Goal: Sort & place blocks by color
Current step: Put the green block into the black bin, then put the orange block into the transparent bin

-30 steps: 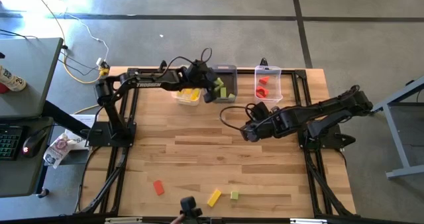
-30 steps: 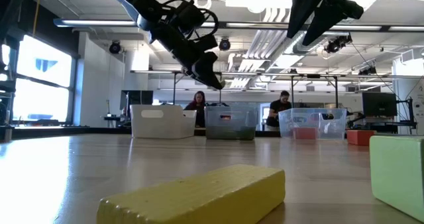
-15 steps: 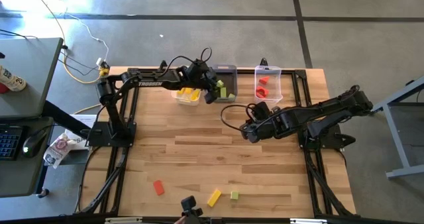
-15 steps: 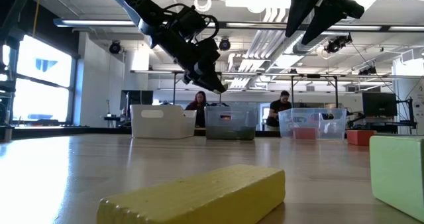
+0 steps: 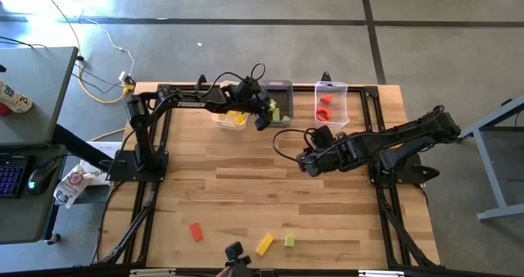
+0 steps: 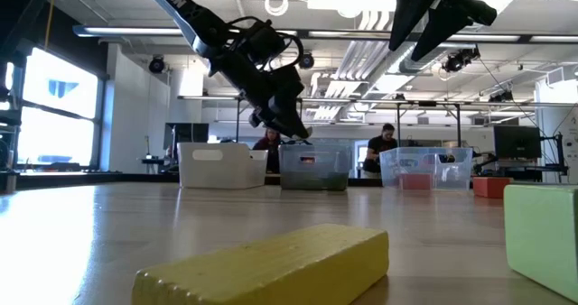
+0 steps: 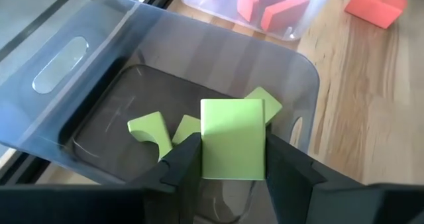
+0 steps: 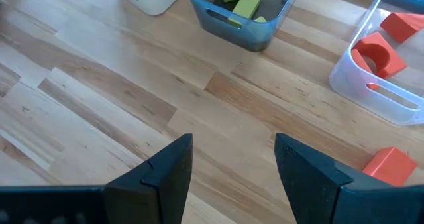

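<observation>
My left gripper (image 7: 232,159) is shut on a light green block (image 7: 232,128) and hovers over the grey bin (image 7: 99,71), where several green blocks lie (image 7: 149,128). In the high view this gripper (image 5: 264,118) is at the grey bin's (image 5: 282,87) near left corner. My right gripper (image 8: 233,164) stands open above the bare table at centre right (image 5: 304,164), with nothing between its fingers. Near the front edge lie a red block (image 5: 196,232), a yellow block (image 5: 264,244) and a green block (image 5: 289,241). My left gripper pinches the green block by two opposite sides (image 7: 205,144) between its two fingers. The fingers slant downward from the table's left toward the bin. The block is lifted clear, its broad face toward the wrist camera, over the bin's inside.
The white bin (image 5: 232,118) with yellow blocks stands left of the grey bin, the clear bin (image 5: 332,103) with red blocks right of it. One red block (image 8: 391,164) lies on the table near the clear bin. The table's middle is bare wood.
My left gripper has sunk toward the grey bin, carrying the green block along.
</observation>
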Motion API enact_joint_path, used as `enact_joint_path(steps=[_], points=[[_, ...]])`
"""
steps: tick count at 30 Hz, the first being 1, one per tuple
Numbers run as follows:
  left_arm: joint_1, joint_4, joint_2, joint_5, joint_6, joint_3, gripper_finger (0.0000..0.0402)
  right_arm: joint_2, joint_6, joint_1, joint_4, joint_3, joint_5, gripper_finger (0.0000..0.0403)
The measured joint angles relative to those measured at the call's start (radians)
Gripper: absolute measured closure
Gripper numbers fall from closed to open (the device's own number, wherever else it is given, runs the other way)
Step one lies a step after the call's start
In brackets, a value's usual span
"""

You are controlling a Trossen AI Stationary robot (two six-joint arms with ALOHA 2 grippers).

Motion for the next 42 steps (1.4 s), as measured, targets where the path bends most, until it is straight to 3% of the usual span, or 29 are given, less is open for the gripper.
enact_joint_path(steps=[17,29,42], points=[[0.0,0.0,-0.001,-0.007,0.001,0.0,0.0183,0.0,0.043,0.0,-0.014,0.0,-0.039,0.0201],[0.0,-0.061,-0.119,-0.034,0.092,0.0,0.0181,0.0,0.245,0.0,-0.2,0.0,-0.132,0.0201],[-0.023,-0.366,-0.332,-0.038,0.144,0.0,0.0182,0.0,0.333,0.0,-0.372,0.0,-0.132,0.0201]])
